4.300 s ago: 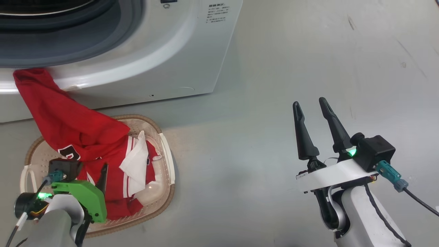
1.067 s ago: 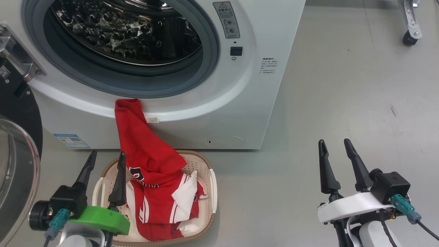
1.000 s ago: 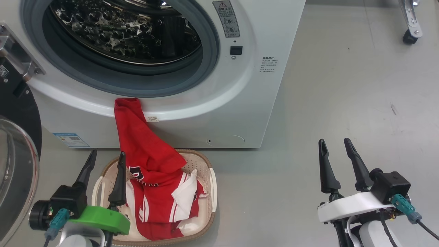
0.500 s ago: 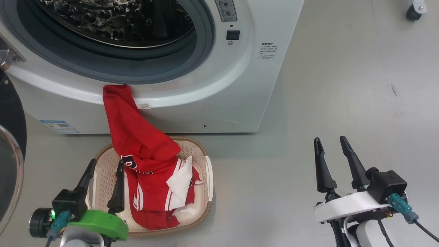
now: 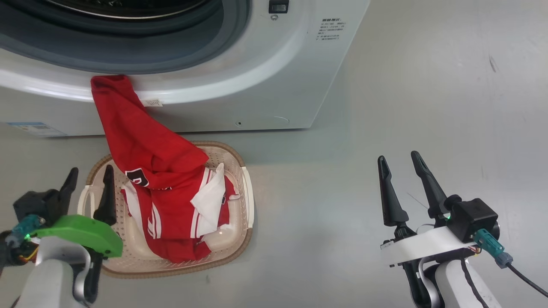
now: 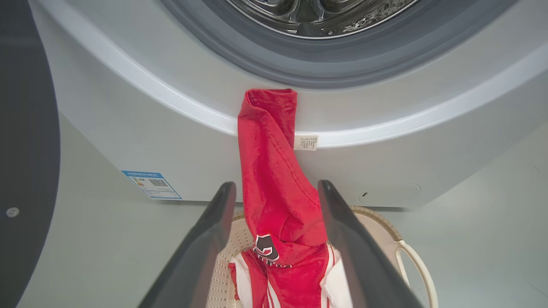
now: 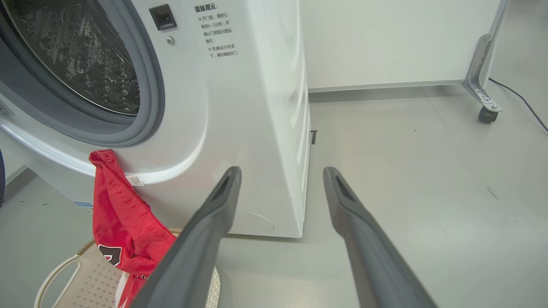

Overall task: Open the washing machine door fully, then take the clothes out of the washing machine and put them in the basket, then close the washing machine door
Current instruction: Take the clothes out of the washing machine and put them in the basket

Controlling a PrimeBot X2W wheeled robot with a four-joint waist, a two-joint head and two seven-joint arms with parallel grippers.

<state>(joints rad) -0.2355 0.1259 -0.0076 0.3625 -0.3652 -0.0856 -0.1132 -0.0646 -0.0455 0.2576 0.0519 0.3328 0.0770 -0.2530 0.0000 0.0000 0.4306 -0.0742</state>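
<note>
Head view: clothes [image 5: 162, 188] half in, jaws wide.
They trail from the washing machine [image 5: 257, 85] lip into the basket [image 5: 242, 222]; left gripper [image 5: 91, 169] spread beside its left rim, right gripper [image 5: 397, 155] spread over floor [image 5: 428, 85], well right. Left wrist view adds the washing machine door [image 6: 25, 149].

Grey floor [image 5: 428, 85], white wall [image 7: 385, 38].

The clothes [image 5: 145, 145] are red with white stripes, the basket [image 5: 229, 164] cream, brown-rimmed.
</note>
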